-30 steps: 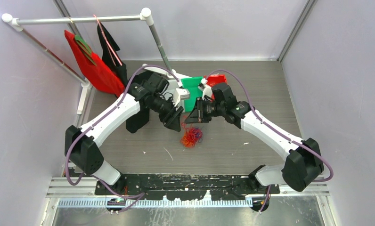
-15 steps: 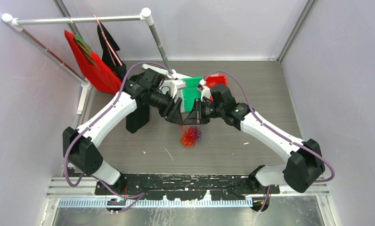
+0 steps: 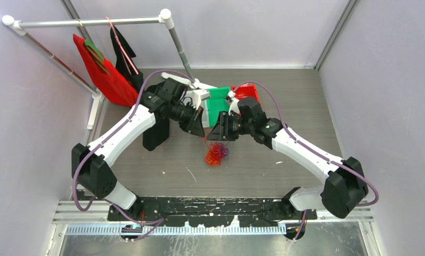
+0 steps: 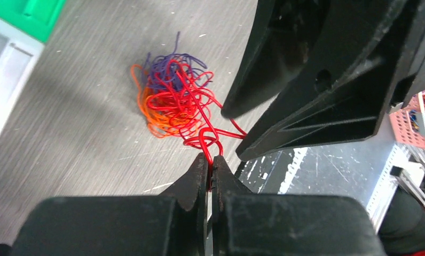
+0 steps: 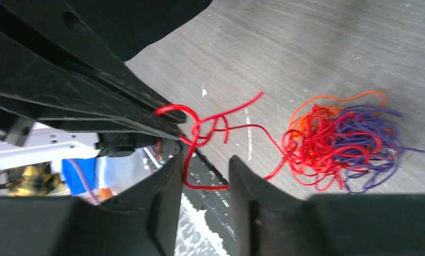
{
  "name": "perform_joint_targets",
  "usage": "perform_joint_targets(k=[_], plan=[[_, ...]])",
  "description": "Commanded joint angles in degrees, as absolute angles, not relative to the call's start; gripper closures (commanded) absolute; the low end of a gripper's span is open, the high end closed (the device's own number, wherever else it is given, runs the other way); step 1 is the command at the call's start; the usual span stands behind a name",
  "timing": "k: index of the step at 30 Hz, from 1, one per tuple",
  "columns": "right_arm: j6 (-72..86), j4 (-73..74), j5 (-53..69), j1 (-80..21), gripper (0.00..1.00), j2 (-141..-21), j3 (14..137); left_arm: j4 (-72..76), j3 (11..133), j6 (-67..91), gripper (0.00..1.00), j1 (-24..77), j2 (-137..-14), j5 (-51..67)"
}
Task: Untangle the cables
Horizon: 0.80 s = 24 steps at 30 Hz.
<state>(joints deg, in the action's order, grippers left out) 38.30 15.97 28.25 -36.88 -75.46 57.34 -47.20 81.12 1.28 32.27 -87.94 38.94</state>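
The cables are a small clump of red, orange and purple wire [image 3: 216, 154] lying on the grey table, also seen in the left wrist view [image 4: 170, 101] and the right wrist view [image 5: 341, 141]. My left gripper [image 3: 202, 133] hovers well above and behind the clump, shut [image 4: 210, 158] on a red strand [image 4: 202, 140] that runs up from it. My right gripper [image 3: 214, 134] faces it almost tip to tip. Its jaws [image 5: 206, 162] are open, and a loop of the red strand [image 5: 197, 136] hangs between them.
A green bin [image 3: 217, 104], a white bin [image 3: 197, 98] and a red bin [image 3: 246, 90] stand just behind the grippers. A black object [image 3: 156, 133] lies under the left arm. Red [image 3: 101, 72] and black [image 3: 124, 53] garments hang on the pipe rack [image 3: 181, 50] at back left.
The two grippers are still close together above the clump. A red strand now stretches from the clump up to the left gripper's shut jaws.
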Motion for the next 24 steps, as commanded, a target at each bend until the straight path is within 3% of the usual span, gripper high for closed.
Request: perform_joint_targets(k=[1, 4, 10, 19, 24], plan=[[39.53, 13.32, 20.64, -37.45, 0.49, -74.02, 57.11, -49.53, 85.77, 2.39, 1.0, 32.17, -85.09, 32.82], [39.16, 12.48, 14.95, -38.34, 0.36, -74.3, 56.85, -51.98, 86.94, 2.96, 1.0, 32.19, -84.06, 33.22], [38.45, 8.1, 8.57, -42.06, 0.29, -74.78, 55.72, -56.14, 89.07, 3.32, 1.0, 32.17, -81.91, 33.18], [37.58, 9.22, -7.63, -48.34, 0.28, -75.9, 55.77, -59.66, 91.65, 5.68, 1.0, 32.19, -81.09, 34.95], [38.7, 6.71, -8.96, -48.52, 0.29, -76.5, 54.49, -63.94, 95.24, 4.7, 1.0, 32.17, -81.11, 37.55]])
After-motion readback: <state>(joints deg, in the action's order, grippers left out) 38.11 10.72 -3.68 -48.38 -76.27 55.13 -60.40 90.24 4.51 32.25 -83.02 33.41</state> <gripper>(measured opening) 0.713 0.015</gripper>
